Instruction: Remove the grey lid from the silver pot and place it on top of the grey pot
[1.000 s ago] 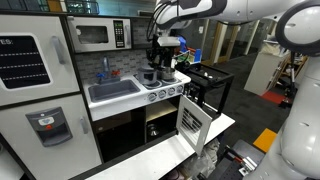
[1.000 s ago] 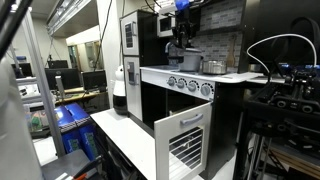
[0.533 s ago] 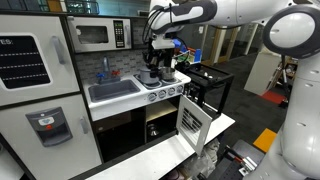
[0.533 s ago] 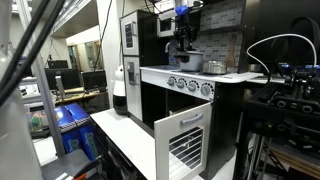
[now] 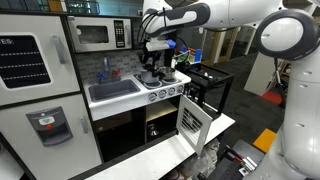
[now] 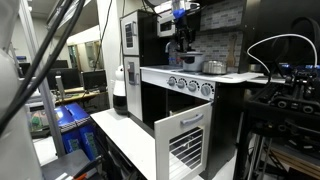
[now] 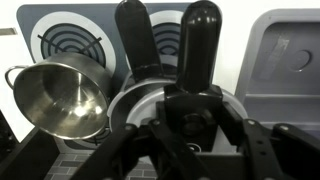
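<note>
In the wrist view the silver pot (image 7: pixel 60 100) stands uncovered on the stove at the left, its shiny inside showing. The grey lid (image 7: pixel 135 100) is a pale round disc right under my gripper (image 7: pixel 167 30), whose two black fingers are shut on it. In an exterior view the gripper (image 5: pixel 152 66) hangs over the dark grey pot (image 5: pixel 150 78), with the silver pot (image 5: pixel 167 72) just to its right. The lid partly hides the grey pot in the wrist view. Whether the lid touches the grey pot I cannot tell.
The pots stand on a toy kitchen's stove top (image 5: pixel 160 88) with black burner rings (image 7: pixel 65 40). Beside the stove is a grey sink (image 5: pixel 112 90) with a faucet (image 5: pixel 103 68). A microwave (image 5: pixel 95 35) sits above, and the oven door (image 5: pixel 192 120) hangs open below.
The arm has carried the lid a little sideways above the grey pot. The grip has not changed.
</note>
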Controlling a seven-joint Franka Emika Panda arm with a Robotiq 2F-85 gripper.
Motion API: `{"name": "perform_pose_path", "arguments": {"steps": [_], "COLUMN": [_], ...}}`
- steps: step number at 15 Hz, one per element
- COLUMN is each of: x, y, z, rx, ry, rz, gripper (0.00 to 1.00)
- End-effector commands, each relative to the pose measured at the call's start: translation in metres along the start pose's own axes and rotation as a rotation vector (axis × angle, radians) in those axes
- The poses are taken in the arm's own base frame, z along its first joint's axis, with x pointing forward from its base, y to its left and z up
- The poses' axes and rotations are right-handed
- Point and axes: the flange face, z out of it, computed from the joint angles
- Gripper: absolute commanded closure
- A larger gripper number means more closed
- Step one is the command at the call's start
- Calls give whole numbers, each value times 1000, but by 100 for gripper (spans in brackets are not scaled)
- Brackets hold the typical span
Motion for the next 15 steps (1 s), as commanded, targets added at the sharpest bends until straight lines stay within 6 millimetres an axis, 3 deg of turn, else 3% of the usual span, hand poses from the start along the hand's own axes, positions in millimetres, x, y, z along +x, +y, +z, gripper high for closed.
{"name": "perform_pose_path", "arguments": {"steps": [1,7,15], "x": [8,4,-1], "y": [5,26,56], "z": [-10,-40,-40], "rx": [26,158,181], "ry": [16,33,18], "rz": [-56,-229,-289], "gripper": [70,70,70]}}
